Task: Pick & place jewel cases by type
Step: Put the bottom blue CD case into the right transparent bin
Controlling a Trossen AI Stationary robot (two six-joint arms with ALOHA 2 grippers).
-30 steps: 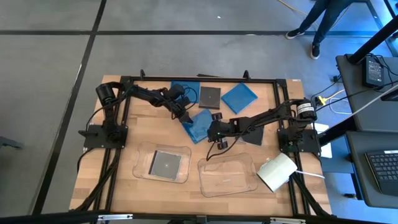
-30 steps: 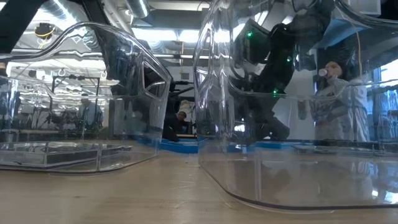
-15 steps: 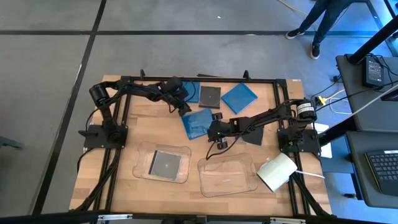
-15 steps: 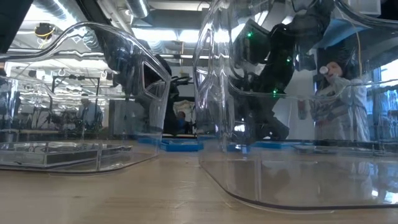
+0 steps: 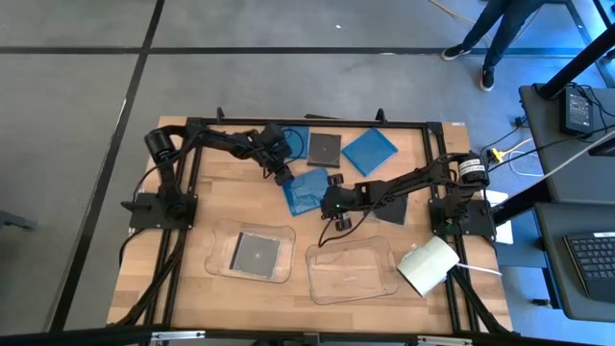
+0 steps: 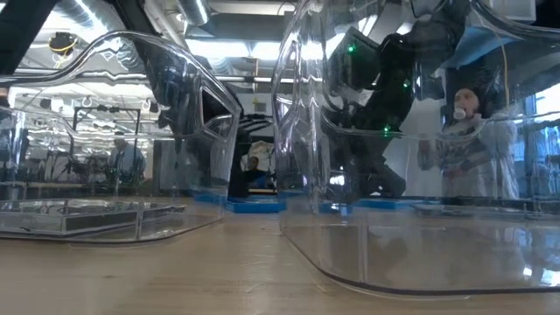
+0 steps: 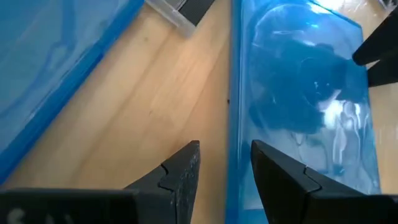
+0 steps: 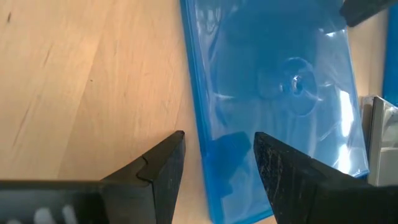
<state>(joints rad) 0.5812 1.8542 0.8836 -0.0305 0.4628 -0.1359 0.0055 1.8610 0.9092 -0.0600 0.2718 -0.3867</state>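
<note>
Near us, the left tray (image 5: 253, 254) holds one dark case and the right tray (image 5: 352, 272) none, while the blue case (image 5: 309, 190) lies flat mid-table with our right gripper (image 8: 214, 163) and left gripper (image 7: 225, 171) spread apart at opposite edges, gripping nothing. We risk colliding or shoving it. Beyond, a dark case (image 5: 324, 148) and another blue case (image 5: 370, 151) crowd in.

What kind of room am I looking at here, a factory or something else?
More likely a robotics lab or workshop than a factory. A wooden table carries two small dark arms on a black frame, a desk with a keyboard stands beside it, and a person stands on the bare grey floor.
</note>
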